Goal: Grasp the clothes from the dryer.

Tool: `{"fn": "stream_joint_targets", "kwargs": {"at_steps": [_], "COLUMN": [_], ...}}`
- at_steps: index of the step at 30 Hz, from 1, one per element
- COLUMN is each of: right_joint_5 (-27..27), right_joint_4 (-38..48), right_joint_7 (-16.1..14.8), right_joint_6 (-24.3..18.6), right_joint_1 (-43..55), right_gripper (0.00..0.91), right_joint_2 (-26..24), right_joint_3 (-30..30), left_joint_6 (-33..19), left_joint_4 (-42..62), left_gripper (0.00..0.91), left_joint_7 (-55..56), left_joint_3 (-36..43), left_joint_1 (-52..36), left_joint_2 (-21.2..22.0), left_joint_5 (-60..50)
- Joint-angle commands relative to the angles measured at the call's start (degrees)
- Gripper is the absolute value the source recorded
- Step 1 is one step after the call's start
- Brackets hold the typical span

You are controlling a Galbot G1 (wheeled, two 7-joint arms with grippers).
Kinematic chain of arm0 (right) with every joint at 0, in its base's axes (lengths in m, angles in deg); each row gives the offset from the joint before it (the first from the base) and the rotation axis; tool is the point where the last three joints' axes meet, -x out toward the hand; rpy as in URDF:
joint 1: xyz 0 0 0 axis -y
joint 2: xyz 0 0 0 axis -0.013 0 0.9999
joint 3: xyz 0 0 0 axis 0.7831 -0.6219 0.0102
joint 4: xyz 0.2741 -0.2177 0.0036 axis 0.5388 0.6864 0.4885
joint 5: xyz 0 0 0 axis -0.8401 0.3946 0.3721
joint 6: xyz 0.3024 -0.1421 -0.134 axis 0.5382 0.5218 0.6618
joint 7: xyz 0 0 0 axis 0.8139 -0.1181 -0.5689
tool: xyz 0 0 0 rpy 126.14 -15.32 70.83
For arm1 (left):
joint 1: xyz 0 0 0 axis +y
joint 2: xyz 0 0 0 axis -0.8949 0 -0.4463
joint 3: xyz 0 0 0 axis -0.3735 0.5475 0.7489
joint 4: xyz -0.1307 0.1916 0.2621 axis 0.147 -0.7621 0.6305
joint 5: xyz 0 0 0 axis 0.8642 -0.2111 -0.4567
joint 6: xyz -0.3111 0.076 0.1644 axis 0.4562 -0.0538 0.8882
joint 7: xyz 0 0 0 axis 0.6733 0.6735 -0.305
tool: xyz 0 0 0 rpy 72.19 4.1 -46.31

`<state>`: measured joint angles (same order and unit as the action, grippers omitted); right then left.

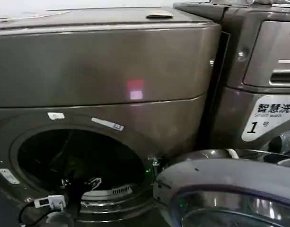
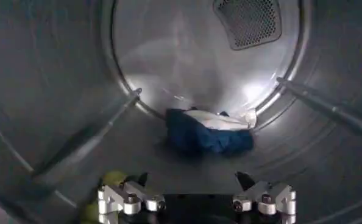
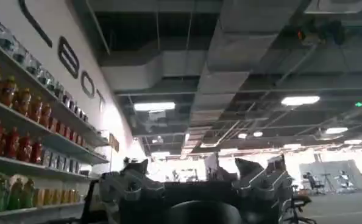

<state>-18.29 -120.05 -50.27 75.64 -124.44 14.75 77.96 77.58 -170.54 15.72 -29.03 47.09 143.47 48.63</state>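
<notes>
The dryer (image 1: 102,71) is the bronze-grey front-loader on the left, with its round porthole (image 1: 78,161) open. My left arm (image 1: 71,194) reaches in through the porthole. Inside the drum, the dark navy cloth with a white part (image 2: 208,135) lies on the drum floor near the back wall. My left gripper (image 2: 192,179) is open a short way in front of it, holding nothing. A yellow-green piece (image 2: 111,180) lies beside one left finger (image 2: 129,198). My right gripper (image 3: 192,165) is open and empty, pointing out into the room.
The dryer's open door (image 1: 230,184) juts out at the lower right of the head view. A second machine (image 1: 258,94) with a "1" label stands to the right. Drum ribs (image 2: 89,143) (image 2: 327,106) run along the walls. Bottle shelves (image 3: 28,122) show in the right wrist view.
</notes>
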Motion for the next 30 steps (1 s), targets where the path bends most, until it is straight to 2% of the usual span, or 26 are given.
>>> {"fn": "stream_joint_targets", "kwargs": {"at_steps": [1, 11, 18, 22, 25, 27, 29, 30], "right_joint_5": [0.0, 0.0, 0.0, 0.0, 0.0, 0.1, 0.1, 0.1], "right_joint_4": [0.0, -0.2, -0.9, -1.0, -1.0, -1.1, -1.2, -1.4], "right_joint_7": [0.3, 0.1, 0.2, 0.2, 0.1, 0.1, 0.1, 0.1], "right_joint_6": [-0.1, -0.6, -0.6, -0.6, -0.6, -0.5, -0.4, -0.4], "right_joint_1": [0.0, 0.1, 0.7, 0.8, 0.8, 0.8, 1.0, 1.2], "right_gripper": [0.907, 0.907, 0.907, 0.907, 0.907, 0.907, 0.907, 0.907], "right_joint_2": [0.0, 0.2, 0.1, 0.1, -0.1, -0.1, -0.3, -0.3], "right_joint_3": [-0.1, -0.7, -1.7, -2.0, -2.2, -2.4, -2.5, -2.7], "left_joint_6": [2.8, 2.8, 2.8, 2.8, 2.8, 2.4, -1.4, -5.4], "left_joint_4": [0.2, 2.4, 10.9, 14.5, 16.4, 17.8, 17.4, 17.5], "left_gripper": [0.907, 0.907, 0.907, 0.907, 0.907, 0.907, 0.907, 0.907], "left_joint_7": [0.0, -0.8, -3.0, -4.9, -19.4, -34.4, -44.2, -49.3], "left_joint_3": [0.0, -0.2, 0.7, 1.3, 1.5, 2.3, 2.9, 3.1], "left_joint_1": [-0.2, -4.1, -16.3, -20.3, -22.7, -23.6, -23.9, -24.4], "left_joint_2": [0.0, -0.5, -1.7, -1.9, -2.3, -4.0, -5.2, -6.2], "left_joint_5": [-0.1, -1.6, -5.6, -9.3, -23.6, -38.7, -50.4, -53.5]}}
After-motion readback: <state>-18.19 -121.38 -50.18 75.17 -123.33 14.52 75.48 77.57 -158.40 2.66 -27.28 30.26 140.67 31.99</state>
